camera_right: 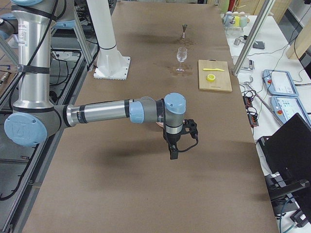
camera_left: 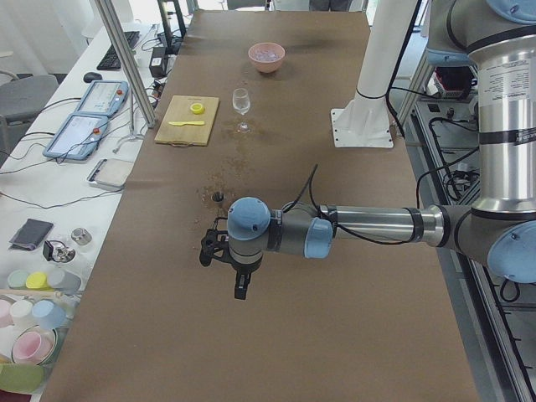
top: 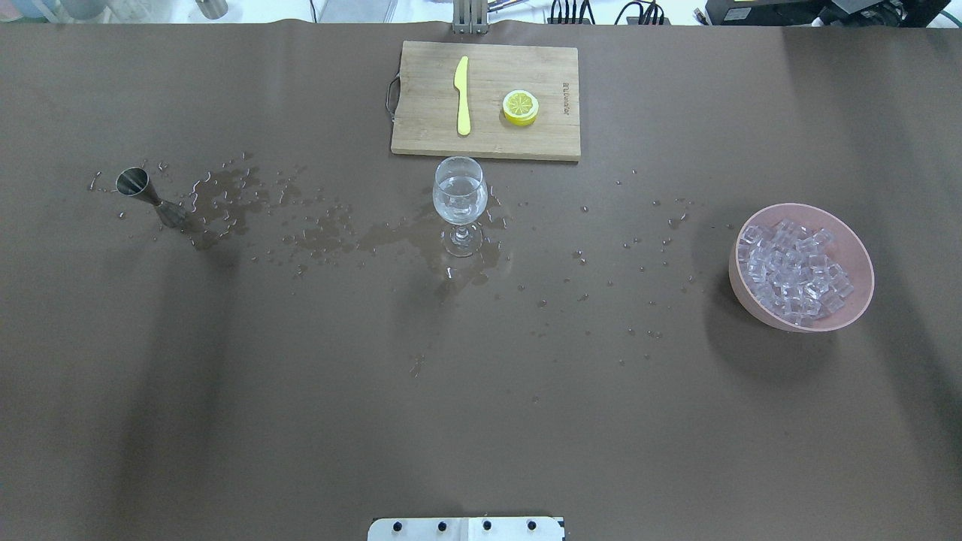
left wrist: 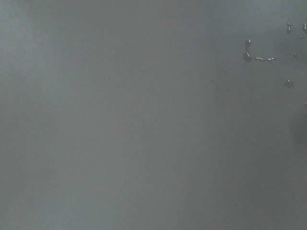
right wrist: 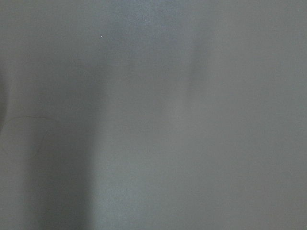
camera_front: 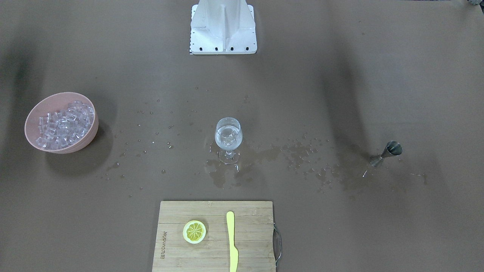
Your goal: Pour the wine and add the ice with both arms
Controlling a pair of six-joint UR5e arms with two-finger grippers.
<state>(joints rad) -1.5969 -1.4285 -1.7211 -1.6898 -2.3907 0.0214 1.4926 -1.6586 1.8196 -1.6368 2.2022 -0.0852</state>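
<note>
Looking from the left end, found the left gripper (camera_left: 240,290) hanging over bare table (camera_left: 293,352), jaws impossible to judge. Farther on, saw the jigger (camera_front: 385,153), then wine (camera_front: 228,141) in the upright glass (camera_front: 228,128) amid spilled drops (camera_front: 302,151), then ice (camera_front: 62,126) heaped in the pink bowl (camera_front: 41,107); farthest, the right gripper (camera_right: 172,154), likewise untellable.

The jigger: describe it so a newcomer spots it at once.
Find the bamboo cutting board at the table's far edge, the wine glass before it. Follow the spilled drops toward the robot's left: the jigger is the only metal hourglass cup.
</note>
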